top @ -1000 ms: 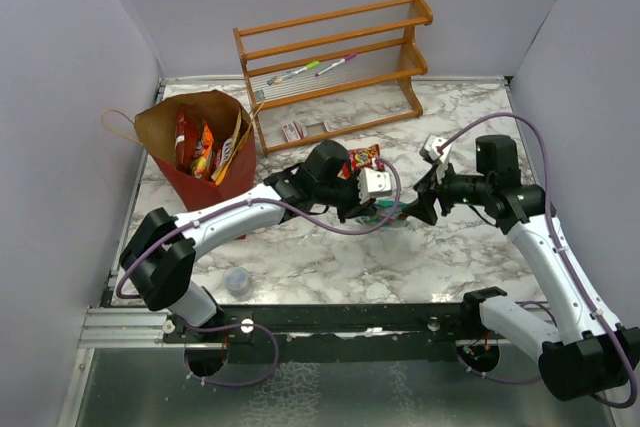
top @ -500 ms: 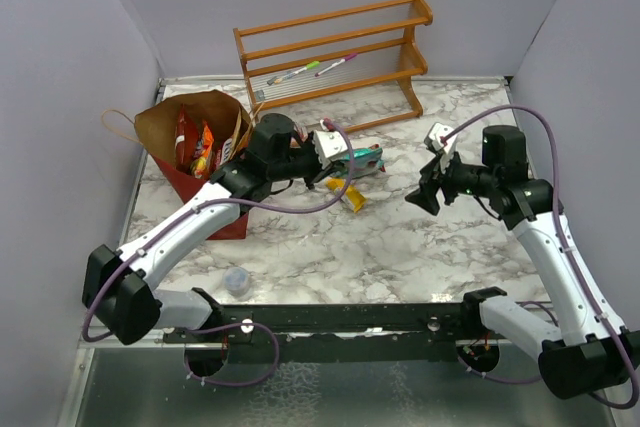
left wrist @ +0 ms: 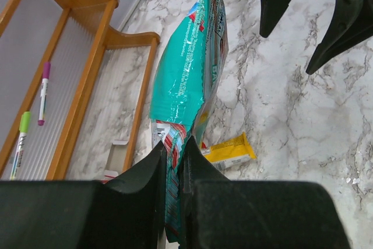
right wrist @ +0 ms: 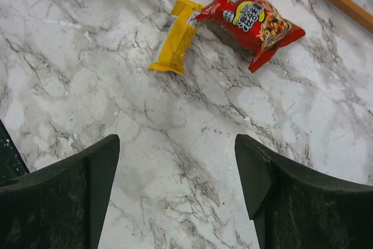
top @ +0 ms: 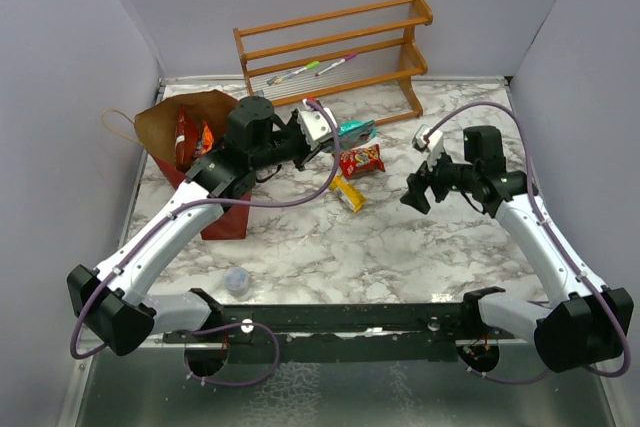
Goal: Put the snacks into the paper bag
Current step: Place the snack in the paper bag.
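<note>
The left wrist view showed the left gripper [left wrist: 177, 158] clenched on the crimped end of the glossy teal packet [left wrist: 189, 68]; the right gripper [right wrist: 175, 164] gaped over the table [right wrist: 192, 115].

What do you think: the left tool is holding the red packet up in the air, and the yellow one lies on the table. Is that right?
Not quite. The left wrist view shows the left tool holding the teal packet up in the air. The red packet lies on the table beside the yellow one.
</note>
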Controlling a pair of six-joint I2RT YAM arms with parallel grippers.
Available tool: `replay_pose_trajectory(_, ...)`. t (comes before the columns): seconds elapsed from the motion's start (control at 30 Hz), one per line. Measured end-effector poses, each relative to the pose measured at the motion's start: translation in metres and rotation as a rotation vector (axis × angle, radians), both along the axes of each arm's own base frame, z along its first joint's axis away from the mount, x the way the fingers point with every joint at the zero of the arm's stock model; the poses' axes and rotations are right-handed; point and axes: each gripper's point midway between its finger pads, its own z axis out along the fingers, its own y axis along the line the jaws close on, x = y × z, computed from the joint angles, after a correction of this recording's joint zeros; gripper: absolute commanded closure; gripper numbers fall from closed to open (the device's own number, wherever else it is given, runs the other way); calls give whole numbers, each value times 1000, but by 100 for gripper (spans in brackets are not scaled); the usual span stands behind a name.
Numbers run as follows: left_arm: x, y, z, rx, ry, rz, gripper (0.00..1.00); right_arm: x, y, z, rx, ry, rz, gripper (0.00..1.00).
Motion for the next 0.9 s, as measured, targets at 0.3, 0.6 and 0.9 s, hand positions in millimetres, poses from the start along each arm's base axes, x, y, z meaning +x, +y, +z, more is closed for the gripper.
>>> replay_pose_trajectory(0.3, 2, 10, 36, -27, -5, 66, 100, 5, -16, -41, -39, 28, -137, 1)
replay_pose_trajectory(0.6, 4, 28, 87, -112, -18, 132, 100, 15, -27, -32, -48, -68, -214, 1)
replay_pose_trajectory(0.9, 18, 86, 131, -215, -42, 304, 100, 14, -28, -30, -45, -87, -219, 1)
